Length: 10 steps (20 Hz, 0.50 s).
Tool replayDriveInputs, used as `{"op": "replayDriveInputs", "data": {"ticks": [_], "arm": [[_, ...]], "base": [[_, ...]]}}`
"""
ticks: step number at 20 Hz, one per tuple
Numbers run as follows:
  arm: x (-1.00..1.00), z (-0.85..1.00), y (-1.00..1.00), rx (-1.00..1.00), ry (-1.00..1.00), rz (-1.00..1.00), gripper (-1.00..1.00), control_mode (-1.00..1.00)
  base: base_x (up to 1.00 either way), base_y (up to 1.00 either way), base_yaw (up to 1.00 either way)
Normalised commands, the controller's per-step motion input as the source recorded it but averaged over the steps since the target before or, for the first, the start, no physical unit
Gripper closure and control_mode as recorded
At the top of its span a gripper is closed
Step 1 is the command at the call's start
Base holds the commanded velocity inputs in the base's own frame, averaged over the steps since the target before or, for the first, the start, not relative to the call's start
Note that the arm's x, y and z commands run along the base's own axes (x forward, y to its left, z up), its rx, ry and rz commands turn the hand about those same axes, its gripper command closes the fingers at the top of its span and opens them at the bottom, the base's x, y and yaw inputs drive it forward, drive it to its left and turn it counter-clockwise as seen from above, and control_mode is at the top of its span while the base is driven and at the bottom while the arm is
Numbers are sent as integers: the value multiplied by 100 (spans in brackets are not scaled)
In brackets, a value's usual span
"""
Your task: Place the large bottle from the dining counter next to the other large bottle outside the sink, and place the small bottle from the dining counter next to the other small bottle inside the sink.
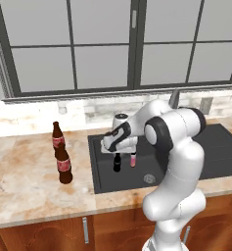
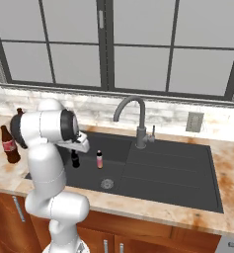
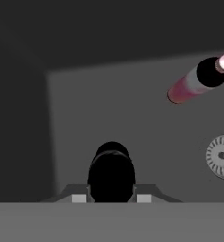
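Right now my gripper [image 3: 111, 198] is pinched around the tiny all-black cola-shaped bottle [image 1: 117, 162], holding it upright over the dark sink basin [image 1: 151, 188] near its left wall. Just beyond stands the slim pink bottle [image 1: 133, 160], its intended neighbour. Farther left on the marble counter [image 1: 24, 186], both tall brown red-labelled bottles [image 1: 64, 166] stand paired.

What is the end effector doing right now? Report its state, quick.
End effector: shut on the small black bottle, holding it upright in the sink beside the small pink bottle.
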Motion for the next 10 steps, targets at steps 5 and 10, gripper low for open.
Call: {"op": "replayDriveInputs", "data": {"ticks": [5,10], "arm": [[0,-32,0,0,-4,0,100,-100],[0,-34,0,-1,-3,0,100,-100]], "base": [[0,0,0],[0,0,0]]}}
